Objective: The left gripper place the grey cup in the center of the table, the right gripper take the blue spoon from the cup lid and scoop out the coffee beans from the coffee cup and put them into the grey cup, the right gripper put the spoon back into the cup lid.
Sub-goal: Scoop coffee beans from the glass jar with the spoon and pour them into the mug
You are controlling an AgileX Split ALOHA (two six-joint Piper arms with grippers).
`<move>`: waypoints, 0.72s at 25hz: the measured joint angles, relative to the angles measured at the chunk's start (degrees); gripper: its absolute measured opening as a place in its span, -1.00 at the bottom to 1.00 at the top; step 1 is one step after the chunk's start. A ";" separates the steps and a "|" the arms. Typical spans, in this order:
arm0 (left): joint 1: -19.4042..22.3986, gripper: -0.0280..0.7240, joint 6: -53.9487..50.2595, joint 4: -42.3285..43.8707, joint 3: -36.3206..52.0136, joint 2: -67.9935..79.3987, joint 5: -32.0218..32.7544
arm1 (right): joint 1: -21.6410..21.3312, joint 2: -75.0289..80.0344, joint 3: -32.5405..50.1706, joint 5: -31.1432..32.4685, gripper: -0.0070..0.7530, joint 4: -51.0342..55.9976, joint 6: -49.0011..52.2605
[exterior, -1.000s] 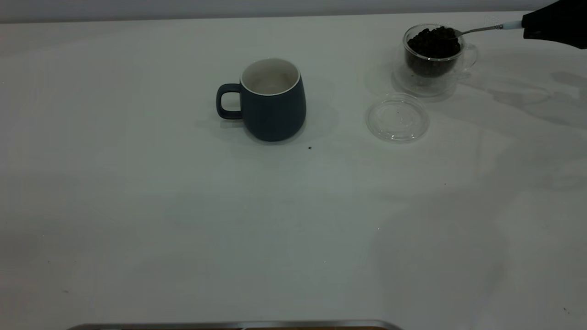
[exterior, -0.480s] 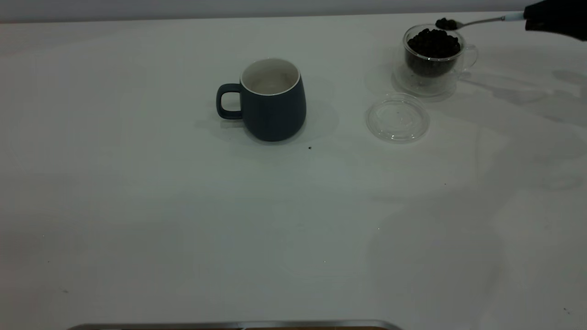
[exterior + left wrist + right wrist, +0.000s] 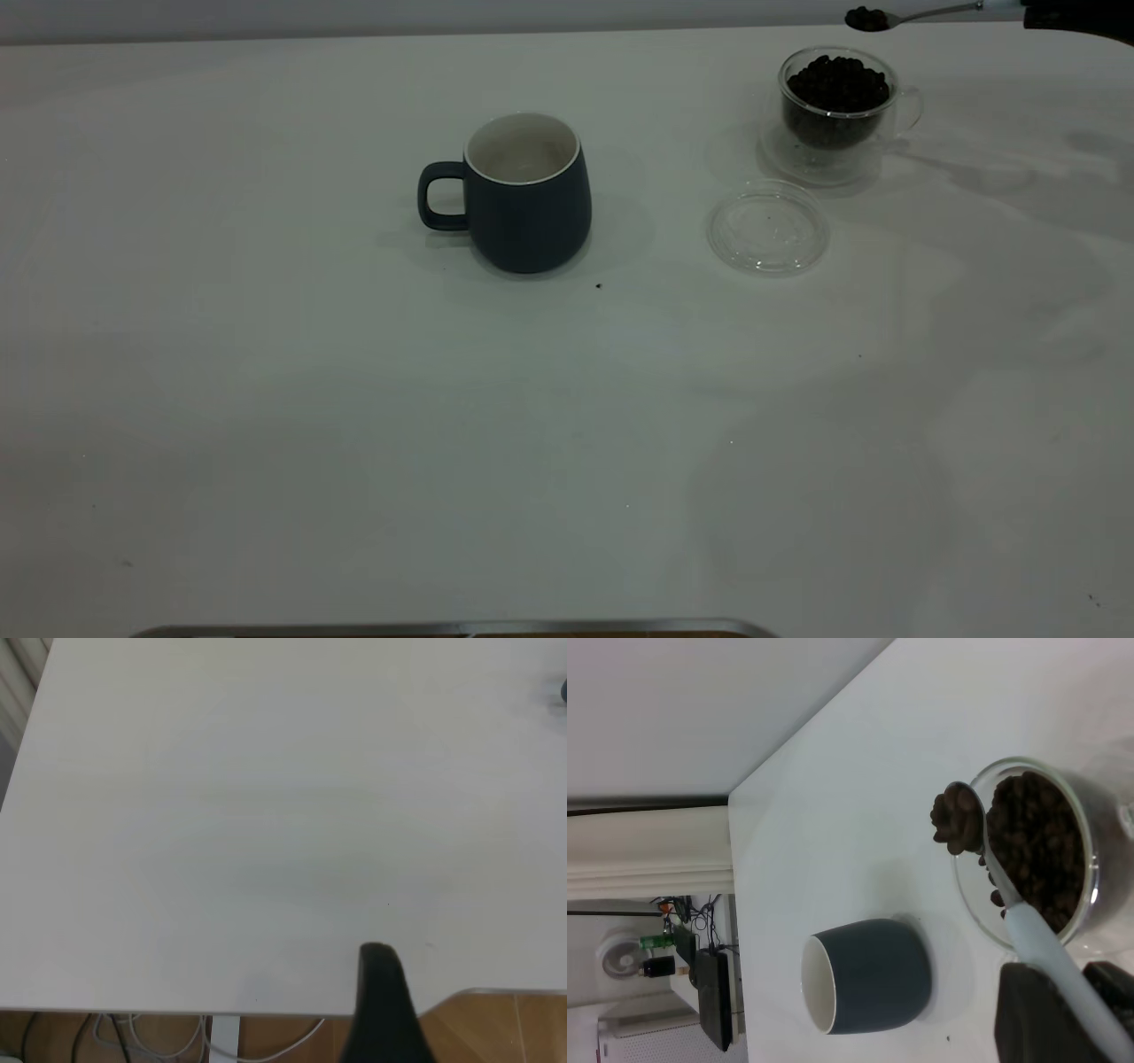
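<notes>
Left tool point(image 3: 381, 1010): parked off the near edge of the worktop point(image 3: 354, 425), well away from the grey cup; only one dark finger shows, so I cannot tell if it is apart or together.
Grey cup point(image 3: 529, 190): upright near the worktop's middle, handle pointing away from the coffee cup, mouth open and looks empty.
Cup lid point(image 3: 768, 225): flat on the worktop between grey cup and coffee cup, nearer the coffee cup, nothing on it.
Coffee cup point(image 3: 837, 111): clear glass, heaped with beans, far right of the grey cup.
Blue spoon point(image 3: 1028, 930): bowl heaped with beans, raised above the coffee cup's rim.
Right tool point(image 3: 1063, 1014): clamped on the spoon's handle end.
Doing it well: my judgement is to keep the bowl level, travel slowly to above the grey cup's mouth, then tip only once centred.
</notes>
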 joint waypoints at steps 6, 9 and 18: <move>0.00 0.64 0.00 0.00 0.00 0.00 0.00 | 0.65 -0.07 0.15 0.00 -0.71 -0.01 0.17; 0.00 0.64 0.00 0.00 0.00 0.00 0.00 | 0.65 -1.13 3.04 -0.06 -0.71 1.28 -0.83; 0.00 0.64 0.00 0.00 0.00 0.00 0.00 | 1.59 -5.27 10.38 -0.06 -0.71 3.30 -4.60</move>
